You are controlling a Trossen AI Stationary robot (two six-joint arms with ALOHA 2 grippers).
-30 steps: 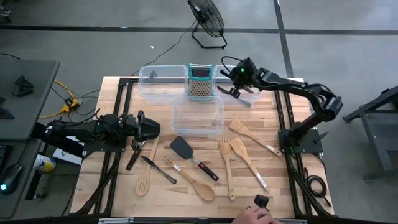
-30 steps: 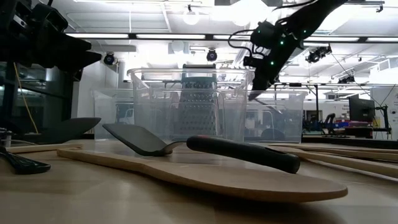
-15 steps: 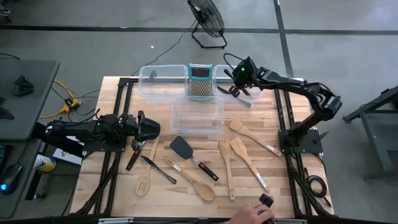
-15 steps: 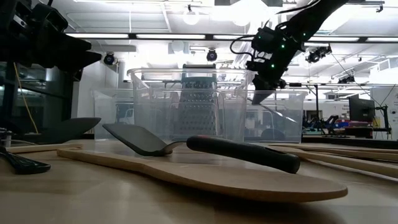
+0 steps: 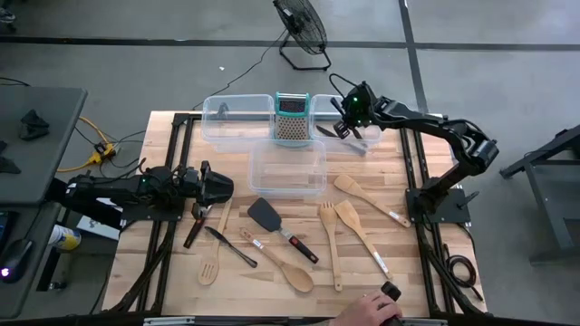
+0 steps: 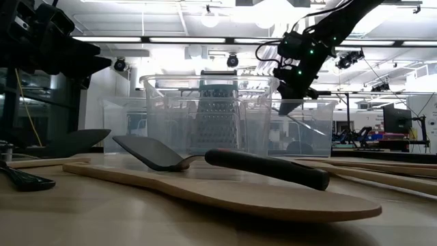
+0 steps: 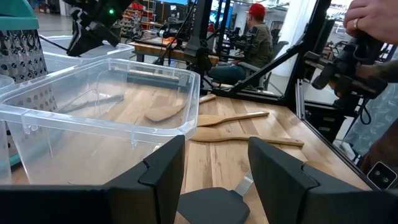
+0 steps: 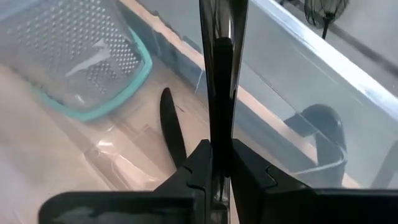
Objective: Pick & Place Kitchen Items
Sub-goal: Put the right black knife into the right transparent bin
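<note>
a: from above, where is the right gripper (image 5: 343,128) sitting?

b: it's hanging over the far right bin (image 5: 352,113), at the back of the table beside the grater (image 5: 291,119). it's pinching a long utensil (image 5: 355,143), and the grey piece below it is a knife lying slantwise in the bin.

a: and the left gripper (image 5: 214,187)?

b: it's waiting well above the table's left, well apart from that bin. the right arm is the nearer one by far. the rest of the wooden spoons (image 5: 349,222) and the black turner (image 5: 265,215) are lying on the near half of the table.

a: the low view?

b: the right gripper (image 6: 287,96) is hovering above the rim of the bin (image 6: 315,128), so the piece is hanging over the opening, not resting in it.

a: left wrist view?

b: its fingers (image 7: 163,167) are standing spread, holding nothing, pointing past the middle bin (image 7: 93,106).

a: right wrist view?

b: the fingers (image 8: 196,169) are pressing together on the thin dark shaft (image 8: 219,74), which is running straight ahead. a knife is already lying in the bin.
</note>
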